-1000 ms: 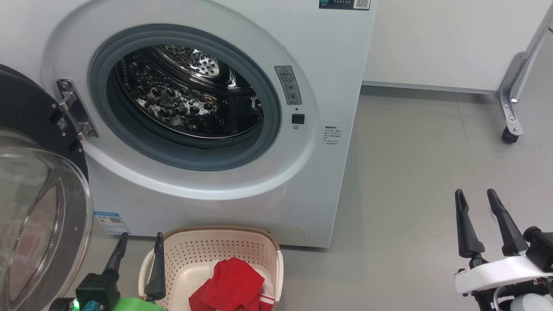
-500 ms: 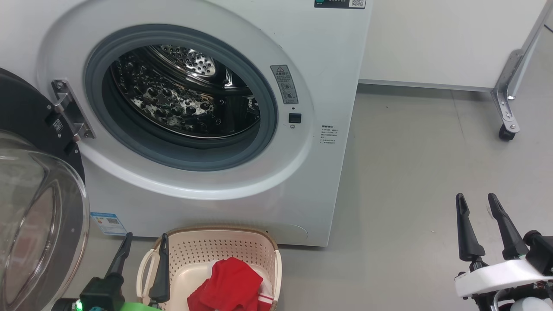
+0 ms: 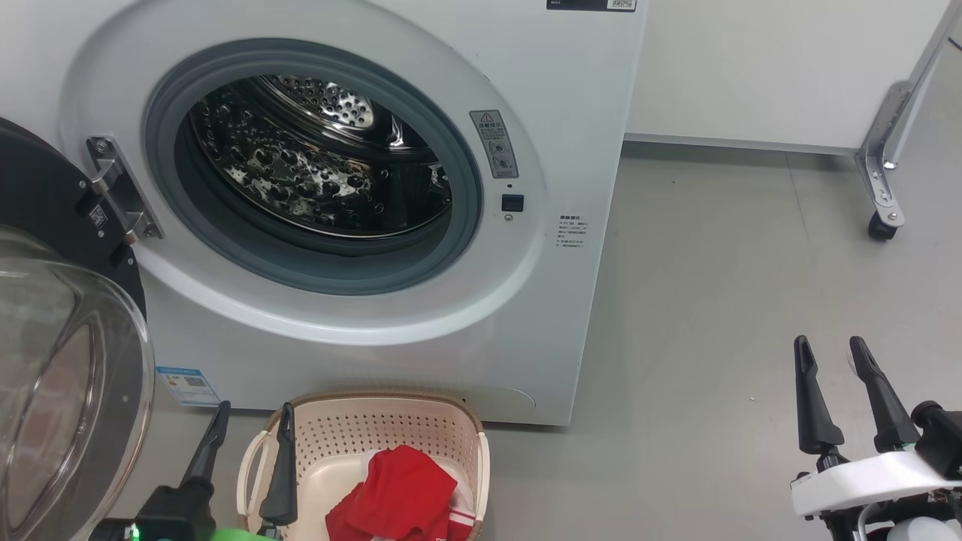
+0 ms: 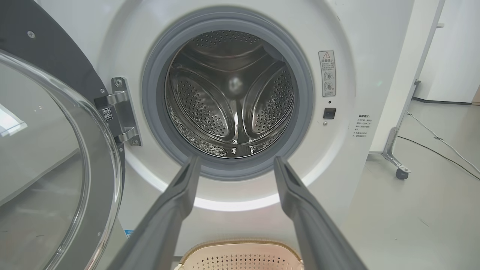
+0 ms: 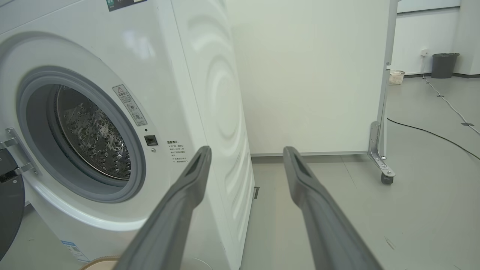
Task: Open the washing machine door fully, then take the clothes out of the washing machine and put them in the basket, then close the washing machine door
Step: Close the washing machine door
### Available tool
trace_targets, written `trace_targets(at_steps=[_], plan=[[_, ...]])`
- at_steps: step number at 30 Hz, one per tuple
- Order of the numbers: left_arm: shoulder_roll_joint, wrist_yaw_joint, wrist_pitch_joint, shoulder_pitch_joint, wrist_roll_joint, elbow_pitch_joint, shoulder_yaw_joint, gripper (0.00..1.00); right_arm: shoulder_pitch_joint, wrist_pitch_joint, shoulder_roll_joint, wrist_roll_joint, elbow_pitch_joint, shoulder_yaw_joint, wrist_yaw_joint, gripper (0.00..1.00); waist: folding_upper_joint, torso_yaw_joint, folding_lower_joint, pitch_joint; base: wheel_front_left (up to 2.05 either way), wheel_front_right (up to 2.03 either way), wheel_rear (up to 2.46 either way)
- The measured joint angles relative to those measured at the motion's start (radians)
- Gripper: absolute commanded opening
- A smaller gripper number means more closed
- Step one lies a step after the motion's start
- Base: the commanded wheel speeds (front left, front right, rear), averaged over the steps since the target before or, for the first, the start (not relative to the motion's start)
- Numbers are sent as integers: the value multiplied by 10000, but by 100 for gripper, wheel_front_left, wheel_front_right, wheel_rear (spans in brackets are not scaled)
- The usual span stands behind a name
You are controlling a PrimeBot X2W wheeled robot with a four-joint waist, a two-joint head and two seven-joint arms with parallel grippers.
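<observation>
The white washing machine [image 3: 586, 113] stands with its door [image 3: 52, 361] swung wide open to the left, glass bowl facing me. Its steel drum [image 4: 232, 97] looks bare inside. On the floor before the washer sits the cream basket [image 3: 466, 432] holding red clothes [image 3: 398, 488] with a white striped edge. My left gripper [image 3: 252, 409] is open and holds nothing, hovering at the basket's left handle; in the left wrist view my left gripper [image 4: 234, 161] points at the drum opening. My right gripper [image 3: 827, 344] is open too, holding nothing, over the floor well right of the washer.
A white panel on a metal frame with a castor [image 3: 879, 225] stands at the back right. A cable [image 5: 431, 131] runs across the floor beyond it, with a grey bin [image 5: 444, 64] and another small basket [image 5: 395, 77] far off.
The head camera has shifted a little, sliding the scene left and up. Both grippers stay open and keep their places.
</observation>
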Motion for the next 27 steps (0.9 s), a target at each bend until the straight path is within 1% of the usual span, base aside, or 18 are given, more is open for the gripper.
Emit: trace_targets(at_steps=[18,27], plan=[[-35,8,0,243,13,-313,58,100,-3,0,88,-71,40,-40,0,100,0,50,0,10,-1,1,0],[-44,10,0,312,13,-347,52,100,-3,0,92,-73,52,-44,2,100,0,52,0,91,-26,26,0]])
